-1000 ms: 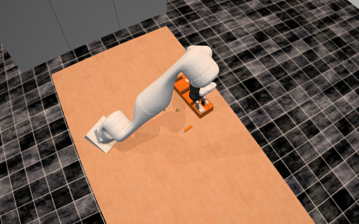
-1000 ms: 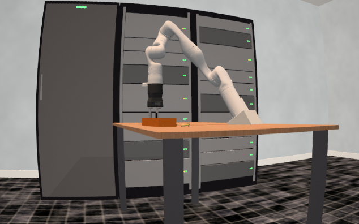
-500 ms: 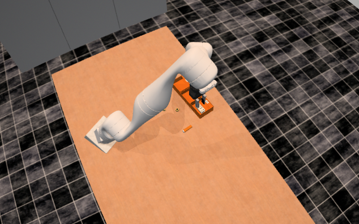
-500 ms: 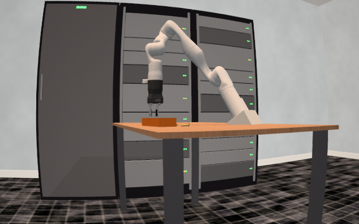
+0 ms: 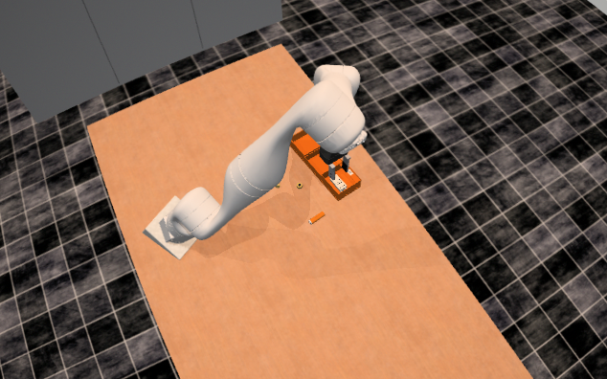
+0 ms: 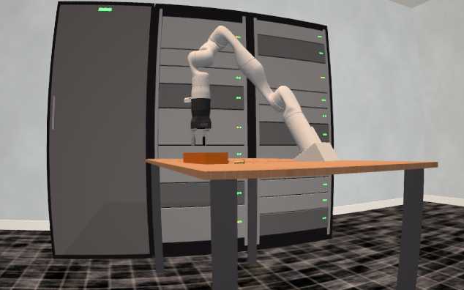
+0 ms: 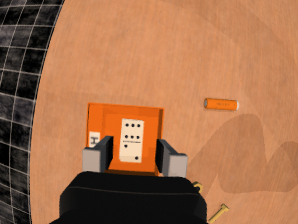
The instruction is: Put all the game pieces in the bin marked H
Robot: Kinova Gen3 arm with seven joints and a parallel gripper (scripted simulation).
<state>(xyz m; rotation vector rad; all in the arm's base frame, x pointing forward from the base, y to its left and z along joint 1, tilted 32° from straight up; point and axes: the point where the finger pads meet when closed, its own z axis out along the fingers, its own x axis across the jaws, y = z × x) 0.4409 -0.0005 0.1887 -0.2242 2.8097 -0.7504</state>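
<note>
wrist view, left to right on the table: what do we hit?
Orange bin with the domino lying in it, below the open claw → brass screw → orange cylinder. A small brass piece by the claw body is too hidden to place.

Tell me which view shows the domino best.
Wrist view: the domino lies face-up in the orange bin, pips readable, between the open gripper's fingers. In the top view it is a small white speck; in the exterior view the bin wall hides it.
</note>
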